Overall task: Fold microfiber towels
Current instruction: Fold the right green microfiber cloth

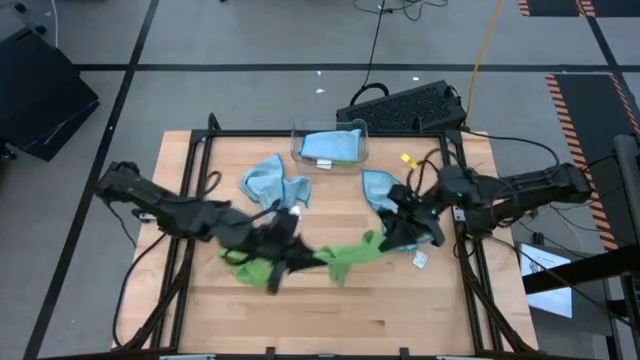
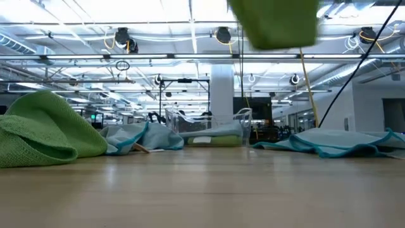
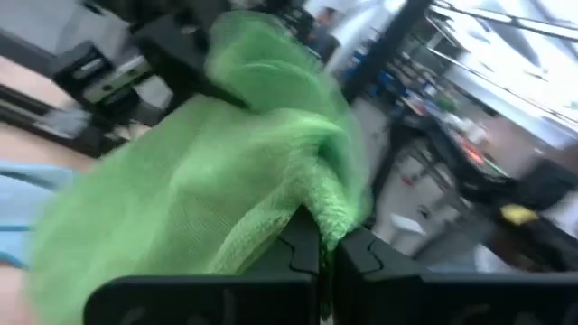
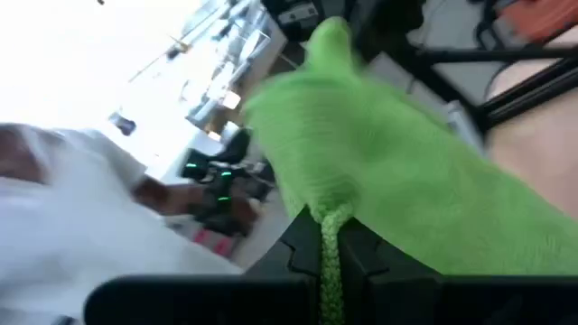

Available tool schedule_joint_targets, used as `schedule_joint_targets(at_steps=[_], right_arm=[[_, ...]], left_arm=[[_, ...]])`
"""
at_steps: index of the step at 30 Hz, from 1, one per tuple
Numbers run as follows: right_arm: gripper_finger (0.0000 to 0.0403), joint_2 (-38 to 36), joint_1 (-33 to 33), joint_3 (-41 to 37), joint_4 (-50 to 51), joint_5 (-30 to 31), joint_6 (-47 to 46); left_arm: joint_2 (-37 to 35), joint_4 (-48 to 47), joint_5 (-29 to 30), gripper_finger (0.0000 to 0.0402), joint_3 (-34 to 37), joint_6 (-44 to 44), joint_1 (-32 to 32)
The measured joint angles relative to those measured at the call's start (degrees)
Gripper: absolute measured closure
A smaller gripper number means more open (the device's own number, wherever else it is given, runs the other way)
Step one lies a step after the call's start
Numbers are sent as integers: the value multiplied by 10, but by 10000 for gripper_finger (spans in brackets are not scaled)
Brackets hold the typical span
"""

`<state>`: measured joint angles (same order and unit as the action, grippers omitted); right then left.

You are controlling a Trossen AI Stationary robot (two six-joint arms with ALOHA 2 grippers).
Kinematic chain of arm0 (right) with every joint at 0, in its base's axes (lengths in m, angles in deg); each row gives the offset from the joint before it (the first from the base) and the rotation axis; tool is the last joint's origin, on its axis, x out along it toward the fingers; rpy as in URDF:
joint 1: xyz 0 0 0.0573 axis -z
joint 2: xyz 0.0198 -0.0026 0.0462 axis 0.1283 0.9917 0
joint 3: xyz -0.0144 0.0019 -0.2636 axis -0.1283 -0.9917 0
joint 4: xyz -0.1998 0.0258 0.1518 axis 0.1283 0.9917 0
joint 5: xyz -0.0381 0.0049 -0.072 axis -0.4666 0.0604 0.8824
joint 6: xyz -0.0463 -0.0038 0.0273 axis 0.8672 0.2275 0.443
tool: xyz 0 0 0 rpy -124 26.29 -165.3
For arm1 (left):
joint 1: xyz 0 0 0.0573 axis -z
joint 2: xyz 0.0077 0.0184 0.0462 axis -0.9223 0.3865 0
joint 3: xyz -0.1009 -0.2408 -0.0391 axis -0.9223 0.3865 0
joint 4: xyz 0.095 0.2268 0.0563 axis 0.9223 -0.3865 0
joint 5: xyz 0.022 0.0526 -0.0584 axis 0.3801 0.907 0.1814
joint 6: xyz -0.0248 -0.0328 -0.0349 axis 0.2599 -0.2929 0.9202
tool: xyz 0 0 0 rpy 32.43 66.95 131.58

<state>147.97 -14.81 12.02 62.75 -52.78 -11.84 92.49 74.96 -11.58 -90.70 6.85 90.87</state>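
A lime green towel [image 1: 350,256] hangs in the air between my two grippers, above the table's middle. In the low view only its lower part [image 2: 276,25] shows, at the top. My left gripper [image 1: 298,256] is shut on its left end and my right gripper [image 1: 392,238] on its right end. A second green towel [image 1: 240,268] lies bunched on the table under the left arm. Two light blue towels [image 1: 268,184] [image 1: 380,190] lie crumpled farther back. My left gripper pinches a bunched hem of the green towel [image 3: 332,215] between its two shut fingers, which lie about level. The cloth runs away from the fingertips, lifted clear of the table. My right gripper pinches a rolled edge of the same towel [image 4: 330,226] between its shut fingers, also about level. The hem runs back between the fingers, and the rest spreads out beyond them, off the table.
A clear plastic bin [image 1: 330,146] holding a blue cloth stands at the far middle of the table. A small white tag [image 1: 420,260] lies near the right arm. Bare wood [image 1: 330,315] stretches along the near edge. A black case with a handle sits beyond the far edge.
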Motion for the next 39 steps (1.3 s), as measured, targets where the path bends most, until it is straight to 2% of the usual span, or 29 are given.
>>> schedule_joint_targets(at_steps=[4,8,14,16,18,20,25,28,31,34,36,39], right_arm=[[403,-1,-38,4,10,58,-51],[403,14,-42,2,101,141,18],[403,39,-6,-43,250,355,158],[403,43,16,-78,246,414,183],[403,45,42,-118,206,440,209],[403,51,70,-165,144,438,233],[403,73,133,-272,-32,360,237],[403,73,156,-296,-59,305,209],[403,54,161,-289,-58,202,175],[403,28,136,-256,-65,107,122],[403,11,107,-229,-64,89,81],[403,-8,58,-186,-56,109,11]], left_arm=[[0,-103,3,401,-43,3,29],[0,-175,6,401,-27,-34,18],[10,-203,41,401,91,-48,-51],[7,-180,35,401,139,-42,-79],[8,-162,31,401,193,-35,-107],[10,-113,35,401,247,-36,-135],[8,19,34,401,336,-22,-194],[8,78,20,401,352,-13,-216],[3,97,-38,401,342,14,-211],[-6,126,-89,401,303,34,-175],[-6,139,-107,401,269,38,-141],[-4,135,-134,401,205,32,-87]])
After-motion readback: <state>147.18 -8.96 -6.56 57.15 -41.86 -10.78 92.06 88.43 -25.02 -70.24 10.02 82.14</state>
